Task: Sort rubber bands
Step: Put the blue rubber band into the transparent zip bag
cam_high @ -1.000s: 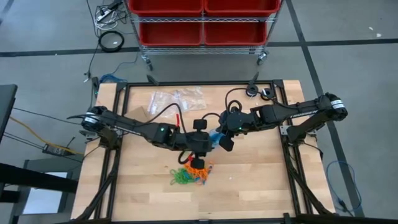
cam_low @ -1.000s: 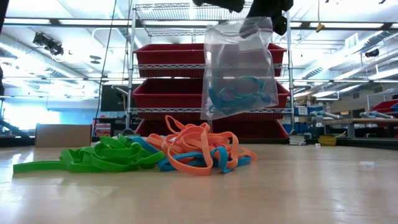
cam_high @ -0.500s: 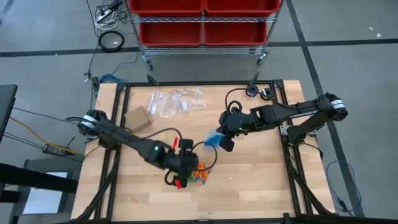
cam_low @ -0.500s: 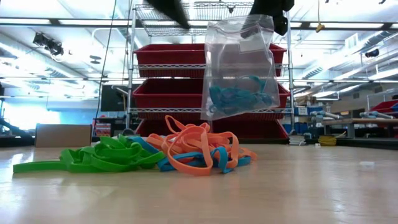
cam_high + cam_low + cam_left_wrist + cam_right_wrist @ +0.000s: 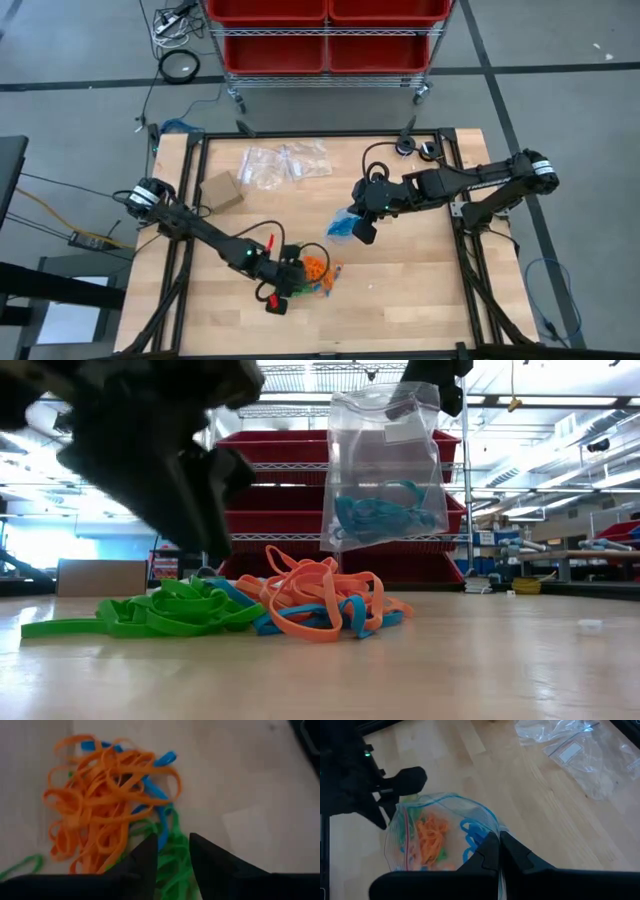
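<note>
Wooden table (image 5: pixel 420 290), red bins (image 5: pixel 280 510) behind, rubber bands (image 5: pixel 250 605)

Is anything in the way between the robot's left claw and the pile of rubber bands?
Nothing visible. The left gripper hangs right over the rubber bands, fingers a little apart above the green ones, with only air between. The right gripper waits aside, shut on the clear bag.

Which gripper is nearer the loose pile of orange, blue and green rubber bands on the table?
Left. The left gripper hangs right over the loose pile of orange, blue and green rubber bands. The right gripper is off to the side, holding up a clear plastic bag.
</note>
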Tool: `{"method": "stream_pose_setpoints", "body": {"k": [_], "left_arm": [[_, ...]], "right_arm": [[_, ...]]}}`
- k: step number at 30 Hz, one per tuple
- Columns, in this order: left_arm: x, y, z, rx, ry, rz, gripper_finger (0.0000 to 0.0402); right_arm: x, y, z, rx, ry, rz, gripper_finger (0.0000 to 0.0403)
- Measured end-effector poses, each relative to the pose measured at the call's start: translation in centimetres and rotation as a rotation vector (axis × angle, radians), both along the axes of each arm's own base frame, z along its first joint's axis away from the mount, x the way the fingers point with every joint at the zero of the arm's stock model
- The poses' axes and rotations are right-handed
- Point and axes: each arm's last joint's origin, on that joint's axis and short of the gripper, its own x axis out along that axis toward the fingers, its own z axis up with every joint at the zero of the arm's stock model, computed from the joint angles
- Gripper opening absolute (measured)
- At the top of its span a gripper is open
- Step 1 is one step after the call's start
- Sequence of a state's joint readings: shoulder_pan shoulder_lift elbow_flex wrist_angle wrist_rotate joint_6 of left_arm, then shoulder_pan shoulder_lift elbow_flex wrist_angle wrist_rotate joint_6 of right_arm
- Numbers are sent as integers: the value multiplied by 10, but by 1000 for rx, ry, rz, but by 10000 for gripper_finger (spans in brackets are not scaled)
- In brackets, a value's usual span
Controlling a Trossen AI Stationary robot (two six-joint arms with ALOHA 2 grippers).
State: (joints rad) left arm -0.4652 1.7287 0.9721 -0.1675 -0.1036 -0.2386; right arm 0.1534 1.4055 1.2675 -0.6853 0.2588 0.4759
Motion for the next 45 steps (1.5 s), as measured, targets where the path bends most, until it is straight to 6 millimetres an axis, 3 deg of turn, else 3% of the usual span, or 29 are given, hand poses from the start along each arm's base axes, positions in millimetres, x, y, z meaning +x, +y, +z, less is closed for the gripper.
{"method": "stream_pose_setpoints", "body": {"k": [10, 23, 45], "left_arm": [[-1, 9, -8, 66, -24, 38, 102], [4, 11, -22, -19, 43, -14, 101], [3, 12, -19, -34, 79, -33, 98]], "right_arm": [[0, -1, 0, 0, -4, -4, 0], [0, -1, 0, -4, -2, 1, 0], [0, -1, 0, -4, -2, 0, 0]]}}
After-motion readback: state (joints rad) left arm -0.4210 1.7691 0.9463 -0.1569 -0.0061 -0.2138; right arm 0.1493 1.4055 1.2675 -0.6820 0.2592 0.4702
